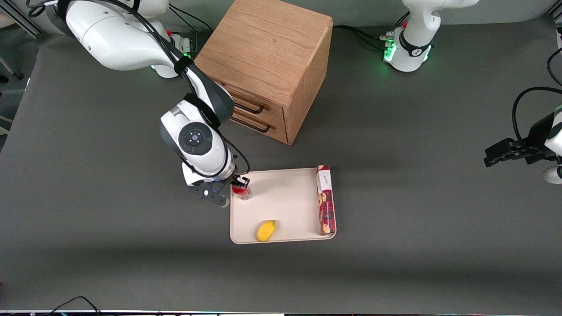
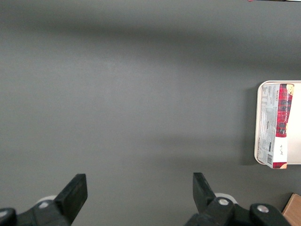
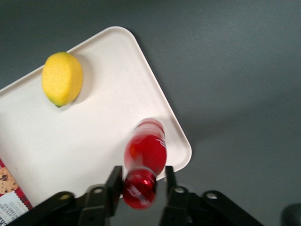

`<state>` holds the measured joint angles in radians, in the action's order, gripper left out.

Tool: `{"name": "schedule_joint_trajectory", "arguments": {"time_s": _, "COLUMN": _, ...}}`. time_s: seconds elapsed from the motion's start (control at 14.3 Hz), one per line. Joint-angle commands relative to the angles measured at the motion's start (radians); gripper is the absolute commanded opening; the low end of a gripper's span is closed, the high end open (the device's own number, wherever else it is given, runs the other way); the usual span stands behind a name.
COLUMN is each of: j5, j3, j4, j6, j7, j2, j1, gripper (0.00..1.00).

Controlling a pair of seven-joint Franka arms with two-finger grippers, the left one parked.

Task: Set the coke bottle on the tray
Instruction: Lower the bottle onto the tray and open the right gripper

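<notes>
The small red coke bottle (image 1: 241, 192) stands upright on the cream-white tray (image 1: 290, 197), in the tray's corner toward the working arm's end of the table and farther from the front camera. My right gripper (image 1: 240, 182) is directly above it, with its fingers on either side of the red cap. In the right wrist view the bottle (image 3: 146, 150) rises from the tray (image 3: 94, 136) close to its rounded corner. The gripper (image 3: 141, 176) straddles the cap: one finger touches it and the other shows a small gap. The jaws are slightly open.
A yellow fruit (image 1: 266, 231) lies on the tray nearer the front camera. A long red biscuit box (image 1: 326, 199) lies along the tray's edge toward the parked arm's end. A wooden drawer cabinet (image 1: 268, 61) stands farther back.
</notes>
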<state>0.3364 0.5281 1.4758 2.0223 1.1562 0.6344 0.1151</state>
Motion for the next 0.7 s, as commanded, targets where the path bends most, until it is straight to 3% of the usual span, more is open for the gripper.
{"name": "schedule_joint_trajectory", "arguments": {"time_s": 0.0, "j5": 0.024, "j3": 0.019, "j4": -0.009, "j6": -0.033, "j7": 0.005, "j2": -0.059, "j1": -0.006, "gripper": 1.0}}
{"name": "schedule_joint_trajectory", "arguments": {"time_s": 0.35, "j5": -0.025, "j3": 0.013, "j4": -0.063, "j6": -0.295, "j7": -0.296, "j2": -0.295, "j1": -0.043, "gripper": 1.0}}
{"name": "schedule_joint_trajectory", "arguments": {"time_s": 0.49, "j5": -0.12, "j3": -0.022, "j4": -0.057, "j6": -0.377, "j7": -0.407, "j2": -0.404, "j1": -0.06, "gripper": 1.0}}
{"name": "schedule_joint_trajectory", "arguments": {"time_s": 0.63, "j5": -0.221, "j3": -0.139, "j4": -0.052, "j6": -0.476, "j7": -0.566, "j2": -0.516, "j1": -0.058, "gripper": 1.0}}
